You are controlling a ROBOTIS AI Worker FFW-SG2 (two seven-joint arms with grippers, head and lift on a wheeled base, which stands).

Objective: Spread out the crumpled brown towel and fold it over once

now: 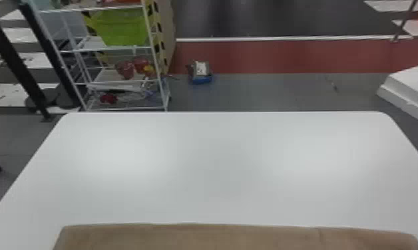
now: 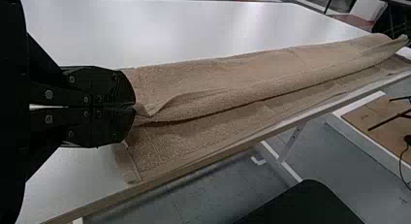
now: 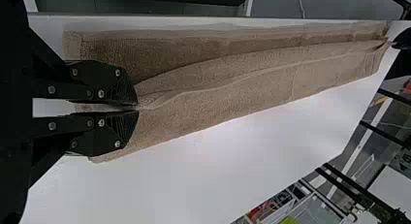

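Beyond the white table (image 1: 218,179), the head view gives us a green bin (image 1: 123,28); the brown towel (image 1: 218,237) lies along the table's near edge. In the left wrist view, our left gripper (image 2: 133,106) pinches the towel at one end; we judge it light, limp, apt to sag mid-span. In the right wrist view, our right gripper (image 3: 137,107) clamps the opposite end, well placed for tension.
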